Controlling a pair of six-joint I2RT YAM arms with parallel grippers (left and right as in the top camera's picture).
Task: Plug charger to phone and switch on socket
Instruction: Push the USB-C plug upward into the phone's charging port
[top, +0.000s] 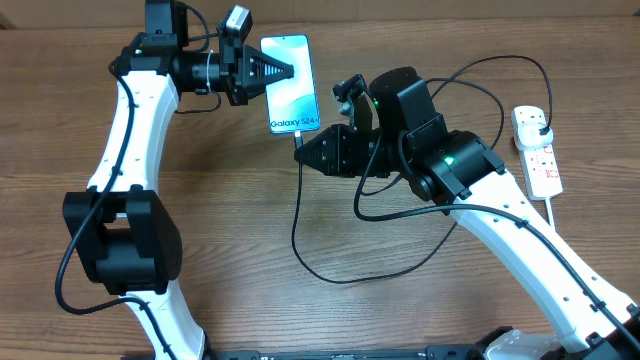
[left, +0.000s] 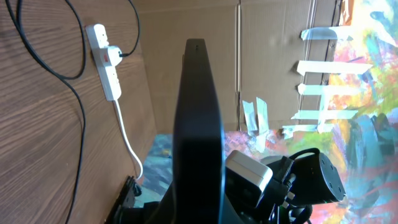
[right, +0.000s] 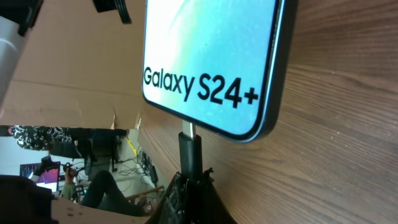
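Observation:
The phone (top: 291, 84) with a light blue screen and "Galaxy S24+" text is held in the air above the table's far middle. My left gripper (top: 286, 70) is shut on its side edge; the left wrist view shows its dark edge (left: 198, 124) between my fingers. My right gripper (top: 303, 146) is shut on the charger's connector (right: 189, 152), whose metal tip sits at the phone's bottom port (right: 188, 129). The black charger cable (top: 300, 235) loops over the table to a plug in the white socket strip (top: 537, 150) at the far right, also in the left wrist view (left: 103, 59).
The socket's thick white cord (top: 570, 233) runs toward the front right. Cable loops (top: 400, 270) lie under and beside my right arm. Cardboard walls stand behind the table.

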